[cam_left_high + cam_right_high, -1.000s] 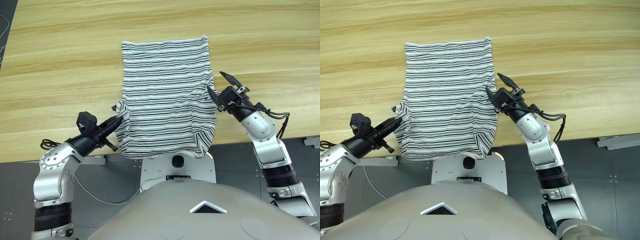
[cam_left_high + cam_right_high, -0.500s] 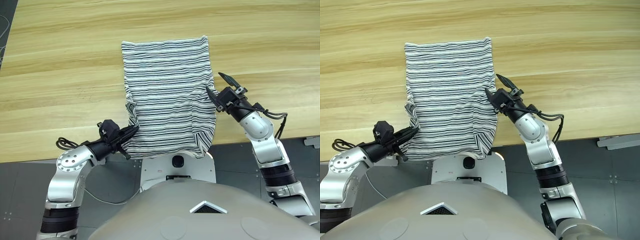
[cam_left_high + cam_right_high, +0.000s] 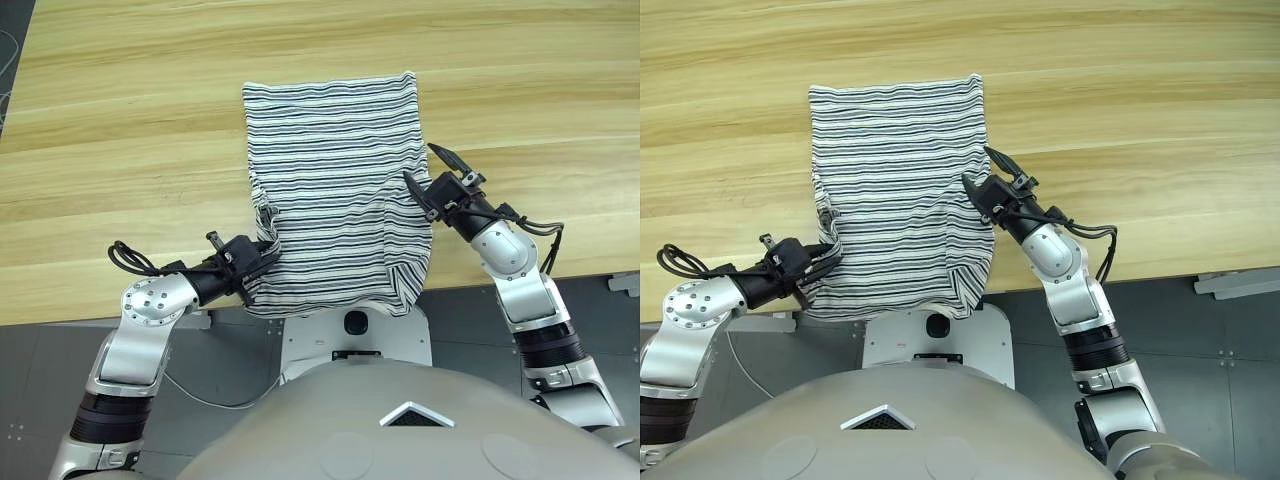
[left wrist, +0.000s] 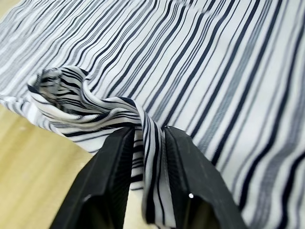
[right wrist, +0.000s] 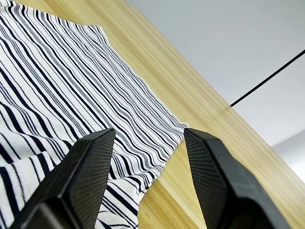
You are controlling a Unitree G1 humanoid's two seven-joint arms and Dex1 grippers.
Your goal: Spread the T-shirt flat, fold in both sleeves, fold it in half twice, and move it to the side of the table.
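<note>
The black-and-white striped T-shirt (image 3: 335,180) lies lengthwise on the wooden table (image 3: 120,120), its near end hanging over the front edge. My left gripper (image 3: 262,257) is at the shirt's near left edge, shut on a bunched fold of striped sleeve fabric (image 4: 90,107) that lies over the shirt body. My right gripper (image 3: 436,172) hovers open at the shirt's right edge, about halfway along, its fingers (image 5: 90,162) spread above the striped cloth (image 5: 57,95) with nothing between them.
Bare wood stretches wide to the left, right and far side of the shirt. The table's front edge (image 3: 80,318) runs just beyond my arms, with grey floor below. A black cable (image 3: 130,262) loops off my left forearm.
My left gripper has carried the left sleeve inward from beside the shirt onto its left edge, the arm swinging toward the centre. The right gripper edged slightly closer to the shirt, still open.
</note>
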